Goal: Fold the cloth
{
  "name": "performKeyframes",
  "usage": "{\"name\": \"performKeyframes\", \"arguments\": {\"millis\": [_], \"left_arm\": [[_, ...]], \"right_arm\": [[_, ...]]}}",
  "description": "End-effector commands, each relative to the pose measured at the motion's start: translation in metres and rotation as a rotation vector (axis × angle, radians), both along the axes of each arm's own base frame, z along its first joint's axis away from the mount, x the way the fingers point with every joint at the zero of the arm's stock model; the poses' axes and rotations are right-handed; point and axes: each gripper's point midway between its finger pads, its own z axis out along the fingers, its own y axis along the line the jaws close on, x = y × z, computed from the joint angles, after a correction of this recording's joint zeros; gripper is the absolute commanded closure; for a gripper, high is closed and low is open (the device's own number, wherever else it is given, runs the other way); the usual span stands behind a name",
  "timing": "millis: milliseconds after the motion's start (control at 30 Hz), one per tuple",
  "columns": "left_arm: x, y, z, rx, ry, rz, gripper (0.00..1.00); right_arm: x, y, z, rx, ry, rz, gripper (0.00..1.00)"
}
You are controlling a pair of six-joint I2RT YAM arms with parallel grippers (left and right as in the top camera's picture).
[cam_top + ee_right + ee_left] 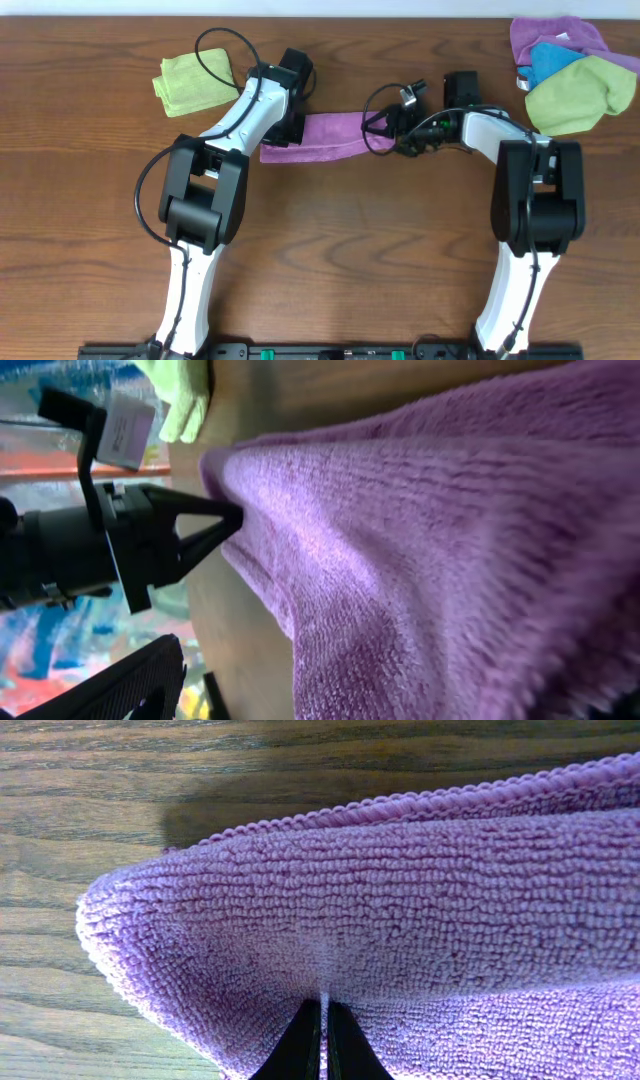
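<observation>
The magenta-purple cloth (330, 135) lies as a folded strip stretched between my two grippers at the far middle of the table. My left gripper (290, 128) is shut on its left end. In the left wrist view the black fingertips (323, 1025) pinch the terry cloth (380, 890) just above the wood. My right gripper (385, 128) is open at the right end. In the right wrist view the cloth (450, 560) fills the frame and leaves one of the right gripper's own fingers showing at the lower left. The left gripper (225, 520) shows there pinching the far end. No white tag is visible on the cloth.
A folded lime-green cloth (190, 85) lies at the far left, close to the left arm. A pile with a lavender cloth (560, 32), a blue cloth (555, 62) and a lime-green cloth (585, 95) sits at the far right corner. Cables loop around both wrists.
</observation>
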Motion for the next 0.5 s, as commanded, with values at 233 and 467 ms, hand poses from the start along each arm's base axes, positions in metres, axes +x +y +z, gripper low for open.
{"name": "performKeyframes", "arguments": {"millis": [233, 467], "left_arm": [[-0.002, 0.004, -0.011, 0.006, 0.025, -0.010, 0.94], [-0.002, 0.004, -0.011, 0.006, 0.025, -0.011, 0.94]], "right_arm": [[0.000, -0.039, -0.082, -0.284, 0.088, -0.132, 0.15], [-0.001, -0.038, -0.082, -0.284, 0.090, -0.130, 0.64]]}}
